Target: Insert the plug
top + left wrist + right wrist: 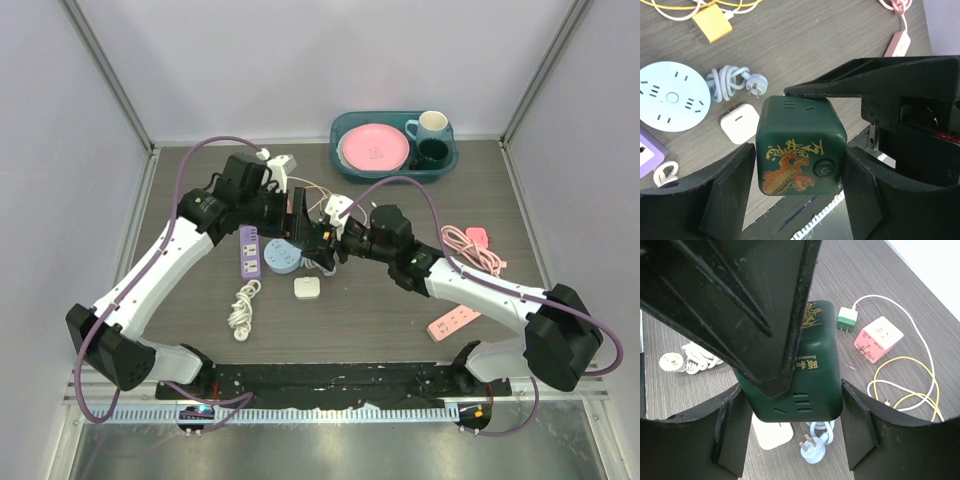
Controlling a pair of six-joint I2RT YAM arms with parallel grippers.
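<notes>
While hanging over the wood-grain table (370, 322) | glossy dark-green plastic cube plug (800, 145) is showing gold dragon print, rounded corners | left gripper (799, 167) and right gripper (791, 399) are pinching it.

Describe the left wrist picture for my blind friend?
A dark green cube adapter with a gold dragon sits between the black fingers of the left end effector, above the table. Below lie a round blue socket, a white charger and a coiled cord.

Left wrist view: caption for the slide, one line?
Green dragon-print cube socket gripped by the left tool, right tool across its top; round socket, white charger on the table.
</notes>
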